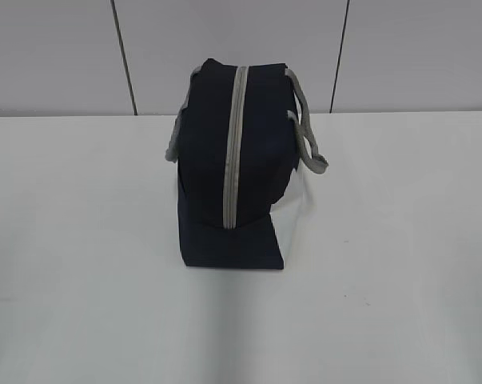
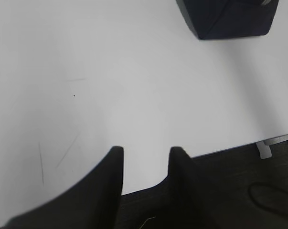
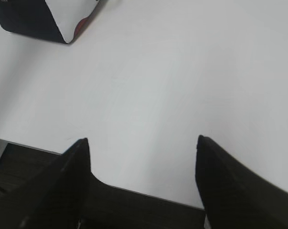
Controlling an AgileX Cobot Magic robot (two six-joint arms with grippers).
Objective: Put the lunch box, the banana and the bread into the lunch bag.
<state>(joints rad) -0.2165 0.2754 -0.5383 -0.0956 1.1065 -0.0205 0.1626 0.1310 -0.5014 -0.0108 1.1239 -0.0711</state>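
Observation:
The navy lunch bag (image 1: 237, 160) stands in the middle of the white table, its grey zipper (image 1: 234, 144) shut along the top and grey handles (image 1: 308, 140) hanging at each side. One dark corner of the lunch bag (image 2: 227, 19) shows at the top of the left wrist view, and a corner of the lunch bag (image 3: 43, 19) with a white panel shows at the top left of the right wrist view. My left gripper (image 2: 144, 150) is open over bare table near the front edge, nothing between its fingers. My right gripper (image 3: 143, 140) is open wider, also empty. Lunch box, banana and bread are out of view.
The white table (image 1: 400, 264) stretches around the bag on all sides. Its front edge (image 2: 239, 149) and dark floor lie close under both grippers. A grey panelled wall (image 1: 400, 56) stands behind the table.

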